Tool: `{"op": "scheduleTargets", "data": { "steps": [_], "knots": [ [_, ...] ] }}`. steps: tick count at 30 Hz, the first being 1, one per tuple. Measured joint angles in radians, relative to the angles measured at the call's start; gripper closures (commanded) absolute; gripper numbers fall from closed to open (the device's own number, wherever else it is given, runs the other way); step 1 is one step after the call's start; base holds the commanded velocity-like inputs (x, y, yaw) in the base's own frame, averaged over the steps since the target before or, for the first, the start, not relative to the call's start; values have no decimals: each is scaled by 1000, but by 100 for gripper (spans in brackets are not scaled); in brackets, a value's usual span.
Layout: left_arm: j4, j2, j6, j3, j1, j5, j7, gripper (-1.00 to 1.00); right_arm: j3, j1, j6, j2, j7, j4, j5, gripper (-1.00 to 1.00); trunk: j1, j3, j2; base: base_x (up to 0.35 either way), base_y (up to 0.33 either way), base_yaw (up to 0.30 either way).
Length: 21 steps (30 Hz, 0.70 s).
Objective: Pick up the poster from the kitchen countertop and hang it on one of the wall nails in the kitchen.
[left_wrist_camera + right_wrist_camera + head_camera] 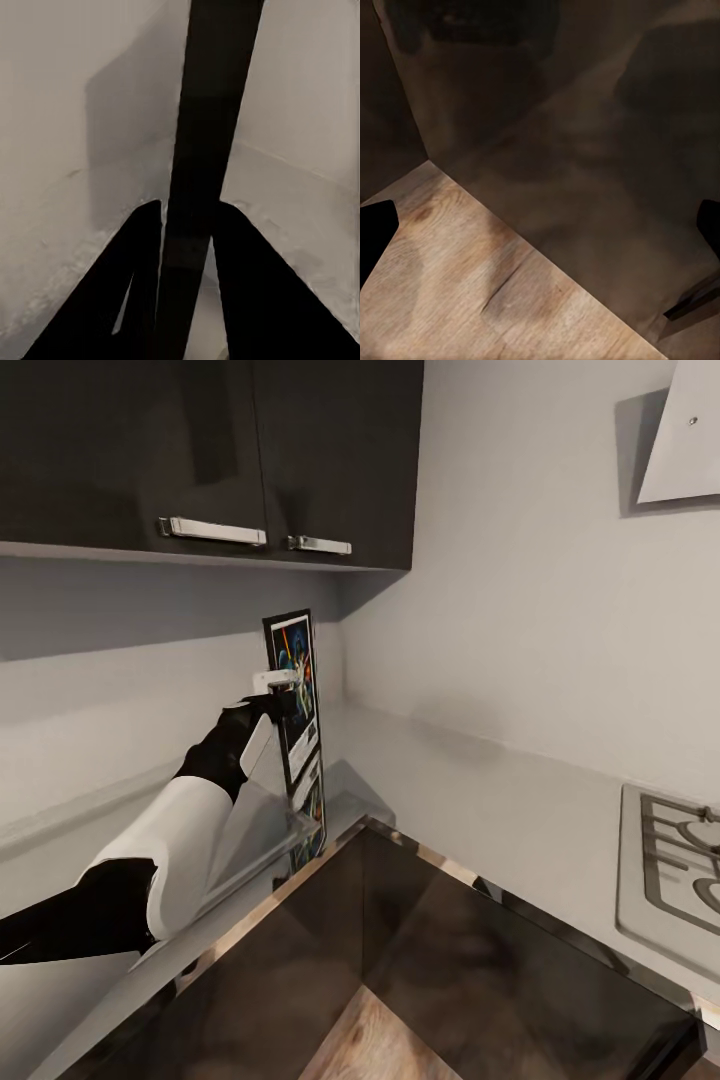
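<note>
**Left claw pinching the poster edge-on in the counter corner**

Nearest my head camera is the glossy dark cabinet front below the worktop, with a patch of wood floor showing at its foot. Above that runs the kitchen countertop, pale grey with a shiny metal front edge, bending into the corner where the two light walls meet.

My left arm reaches in from the left across the countertop. Its left gripper is pinched on the poster, which stands upright in the corner, turned so I see it at a steep angle: black frame, white border, a colourful dark scene. The lower edge sits at or just above the slab near the front edge; I cannot tell whether it touches. In the left wrist view the poster appears as a dark vertical band running between the two black fingers, which press against it from either side.

Dark wall cupboards with metal handles hang above. A hob sits on the worktop at the right, with a hood high on the wall.

In the right wrist view I see black fingertips at opposite edges, spread wide over the wood floor and dark cabinet panel.
</note>
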Motion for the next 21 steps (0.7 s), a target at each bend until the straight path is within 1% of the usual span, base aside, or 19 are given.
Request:
{"op": "scheduleTargets", "data": {
  "steps": [1, 2, 3, 4, 6, 7, 14, 15, 16, 17, 21],
  "knots": [
    [0, 0, 2, 2, 0, -7, 2, 100, 0, 0, 0, 0, 0, 0, 0, -100, 0, 0, 0, 0, 0, 0],
    [0, 0, 2, 1, 0, -1, 0, 100, 0, 0, 0, 0, 0, 0, 0, -100, 0, 0, 0, 0, 0, 0],
    [-1, 0, 2, 1, 0, -7, 1, 100, 0, 0, 0, 0, 0, 0, 0, -100, 0, 0, 0, 0, 0, 0],
    [-2, 0, 1, 1, 0, 0, 0, 100, 0, 0, 0, 0, 0, 0, 0, -100, 0, 0, 0, 0, 0, 0],
    [-3, 0, 1, 2, 0, -6, 1, 100, 0, 0, 0, 0, 0, 0, 0, -100, 0, 0, 0, 0, 0, 0],
    [-4, 0, 0, 1, 0, -2, 1, 100, 0, 0, 0, 0, 0, 0, 0, -100, 0, 0, 0, 0, 0, 0],
    [-8, -1, -1, -3, 0, -4, 1, 100, 0, 0, -1, 0, 0, -1, 0, -100, 0, 0, 0, 0, 0, 0],
    [-14, -1, 0, -3, 0, 0, 0, 100, 0, 0, -1, 0, 0, -1, 0, -100, 0, 0, 0, 0, 0, 0],
    [-19, -1, 1, -1, 0, -6, 1, 100, 0, 0, -1, 0, 0, -1, 0, -100, 0, 0, 0, 0, 0, 0],
    [-32, -1, 2, -1, 0, -1, 0, 100, 0, 0, -1, 0, 0, -1, -1, -100, 0, 0, 0, 0, 0, 0],
    [-90, -1, 9, 2, 0, -1, -1, 100, 0, 0, -1, 0, 0, -1, -1, -100, 0, 0, 0, 0, 0, 0]
  ]
}}
